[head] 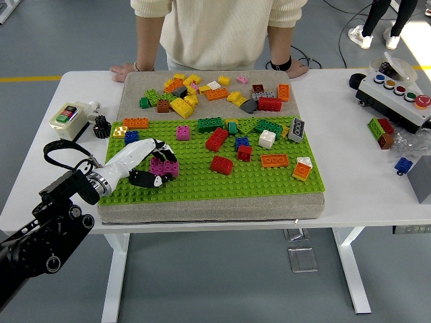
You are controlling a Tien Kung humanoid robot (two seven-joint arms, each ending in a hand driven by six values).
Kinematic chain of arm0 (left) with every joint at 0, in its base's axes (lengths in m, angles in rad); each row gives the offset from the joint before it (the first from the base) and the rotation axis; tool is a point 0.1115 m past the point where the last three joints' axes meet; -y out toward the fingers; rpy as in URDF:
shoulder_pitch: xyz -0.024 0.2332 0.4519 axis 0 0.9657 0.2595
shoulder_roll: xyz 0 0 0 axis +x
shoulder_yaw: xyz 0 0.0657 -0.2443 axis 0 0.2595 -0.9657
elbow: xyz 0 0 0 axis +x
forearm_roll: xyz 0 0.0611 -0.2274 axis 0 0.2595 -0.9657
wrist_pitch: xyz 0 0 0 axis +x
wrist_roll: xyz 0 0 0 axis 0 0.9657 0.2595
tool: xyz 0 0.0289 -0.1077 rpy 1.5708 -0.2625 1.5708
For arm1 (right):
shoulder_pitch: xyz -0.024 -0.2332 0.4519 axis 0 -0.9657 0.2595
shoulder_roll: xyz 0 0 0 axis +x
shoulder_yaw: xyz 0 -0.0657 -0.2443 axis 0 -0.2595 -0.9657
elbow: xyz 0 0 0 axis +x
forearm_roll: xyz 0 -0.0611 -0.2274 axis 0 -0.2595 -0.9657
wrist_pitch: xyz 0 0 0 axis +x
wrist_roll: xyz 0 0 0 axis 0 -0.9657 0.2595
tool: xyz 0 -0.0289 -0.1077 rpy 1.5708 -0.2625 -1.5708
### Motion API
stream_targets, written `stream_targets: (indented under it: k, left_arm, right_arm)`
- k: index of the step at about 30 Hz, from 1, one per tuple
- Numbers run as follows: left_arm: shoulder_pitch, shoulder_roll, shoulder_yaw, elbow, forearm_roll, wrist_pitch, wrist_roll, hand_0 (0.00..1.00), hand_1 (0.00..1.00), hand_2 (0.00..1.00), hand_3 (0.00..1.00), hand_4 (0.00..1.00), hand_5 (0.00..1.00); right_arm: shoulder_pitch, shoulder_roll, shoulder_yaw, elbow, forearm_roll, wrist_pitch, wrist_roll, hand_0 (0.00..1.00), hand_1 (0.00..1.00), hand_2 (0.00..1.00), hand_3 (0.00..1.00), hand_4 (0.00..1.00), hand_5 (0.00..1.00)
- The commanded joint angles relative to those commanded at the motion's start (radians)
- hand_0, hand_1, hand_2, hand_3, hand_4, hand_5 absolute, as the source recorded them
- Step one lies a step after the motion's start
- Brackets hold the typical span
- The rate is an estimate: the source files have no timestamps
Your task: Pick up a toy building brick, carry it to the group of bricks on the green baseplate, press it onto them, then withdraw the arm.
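**Pink brick in hand, low on the green plate**

Magenta brick [163, 166]: down at the left side of the green baseplate [269, 178], looks to be touching the studs. Clamped by the left hand [145, 163], white fingers [161, 149] curled over the top, dark thumb at the near side. No saying for sure if already stuck on or just resting.

Probably the pressing step. To do well: push straight down, not slanted. Line up the studs first. Keep the brick flat. Let go only when snug, then lift the fingers up before pulling the arm away, so as not to tug the brick loose.

Near by: a blue brick [131, 136] and an orange brick [136, 123] just past the hand. Easy to bump, so pull back slow.

Farther out on the plate: red bricks [217, 139], green bricks [210, 124], a white brick [267, 139], more orange ones at the right. Not in any neat group.

Beyond the plate, on the grey mat [135, 87]: a loose pile of bricks [182, 94], yellow, orange, red and more.

At the far edge: a person [222, 27], hands resting on the white table [350, 188], touching no bricks.

No right arm to be seen.
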Motion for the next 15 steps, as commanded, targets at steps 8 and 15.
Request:
stream_targets:
  k: [8,15]
  left_arm:
    - [0.002,-0.001,-0.001,0.002,-0.001,-0.002,-0.001,0.605,0.569,0.563,0.531,0.685,0.002]
    - [0.004,0.000,-0.003,-0.017,0.000,-0.005,0.001,0.606,0.571,0.562,0.532,0.685,0.002]
  right_arm:
    - [0.000,-0.001,0.000,0.000,0.001,-0.002,0.000,0.752,0.674,0.726,0.658,0.913,0.487]
    - [-0.001,-0.001,0.002,0.000,0.001,-0.002,0.000,0.752,0.674,0.725,0.657,0.912,0.486]
